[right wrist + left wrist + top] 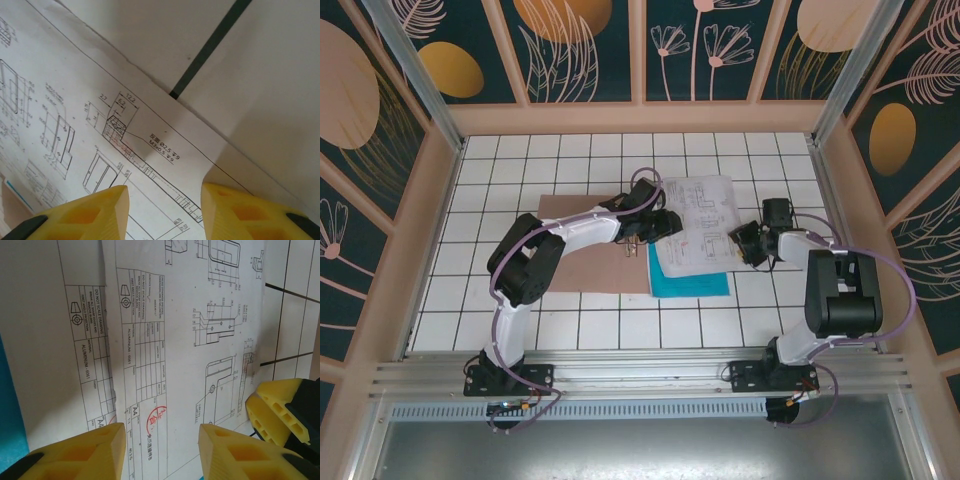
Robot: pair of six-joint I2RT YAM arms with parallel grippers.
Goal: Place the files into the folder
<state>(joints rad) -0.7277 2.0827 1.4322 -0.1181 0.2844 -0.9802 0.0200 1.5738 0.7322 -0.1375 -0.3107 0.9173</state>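
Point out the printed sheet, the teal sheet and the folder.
printed sheet (pixel 700 215): top view, its printed middle.
teal sheet (pixel 695 286): top view, exposed near strip.
folder (pixel 592 272): top view, bare near part.

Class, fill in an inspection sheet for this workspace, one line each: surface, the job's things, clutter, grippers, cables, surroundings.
Surface: white tiled table with dark grid lines, flat.
Job's things: folder lies flat left of centre, partly under the left arm. The white printed paper lies to its right on top of the teal sheet, whose near edge sticks out. Neither is in the folder yet.
Clutter: nothing seen.
Grippers: left gripper open at the paper's left side; right gripper open at its right edge.
Cables: purple cables run along both arms, off the sheets.
Surroundings: patterned dark wall panels in a wooden frame.
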